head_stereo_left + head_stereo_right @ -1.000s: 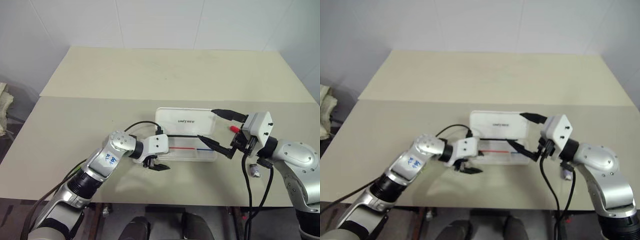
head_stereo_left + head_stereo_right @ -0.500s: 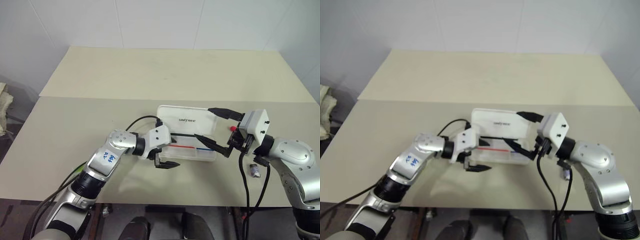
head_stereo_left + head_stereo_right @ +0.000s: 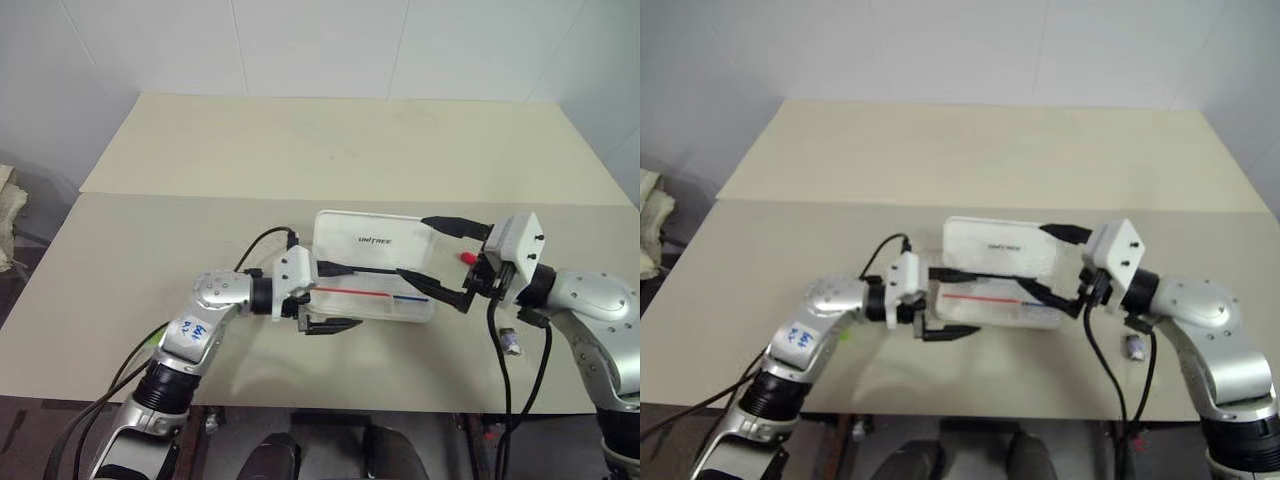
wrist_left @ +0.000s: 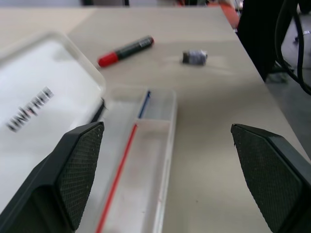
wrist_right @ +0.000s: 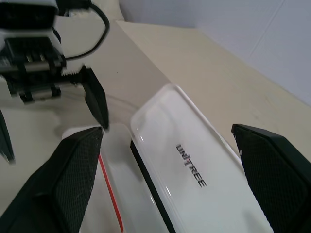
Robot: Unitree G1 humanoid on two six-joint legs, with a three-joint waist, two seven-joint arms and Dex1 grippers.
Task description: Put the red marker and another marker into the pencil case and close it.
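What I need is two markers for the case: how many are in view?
1: the slim red-and-black marker lies on the beige table beside the open white plastic pencil case, near a small grey stub. Another may be hidden behind the arms.

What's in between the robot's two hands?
The open pencil case. In the head views it sits between the left gripper and the right gripper, with no marker inside.

Readable text: one brand word
"UNITREE" stands in small dark letters on the pencil case [image 3: 375,240] lid; blue handwriting on the left forearm is illegible.
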